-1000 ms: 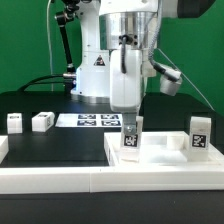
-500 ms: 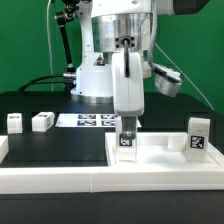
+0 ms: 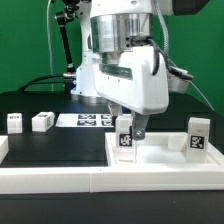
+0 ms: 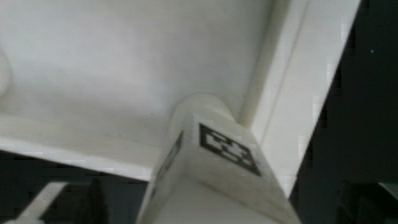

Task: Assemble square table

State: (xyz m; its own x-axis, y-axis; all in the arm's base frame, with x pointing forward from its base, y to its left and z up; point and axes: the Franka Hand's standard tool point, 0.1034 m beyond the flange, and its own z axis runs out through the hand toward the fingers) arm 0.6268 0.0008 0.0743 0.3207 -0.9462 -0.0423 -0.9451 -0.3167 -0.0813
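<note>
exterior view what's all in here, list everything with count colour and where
slab: 1, white, raised rims, on the work surface toward the exterior view's right
released leg: 1, white with a black-and-white tag, upright on the slab near its left end
standing leg: 1, white, tagged, upright at the slab's right end
loose legs: 2, white, tagged, on the work surface at the exterior view's left
marker board: 1, white with black tags, flat behind the slab
rail: 1, white, along the front edge
work surface: 1, black
arm: 1, white, centre, above the slab
end effector: 1, down on the released leg's top, wide open
</note>
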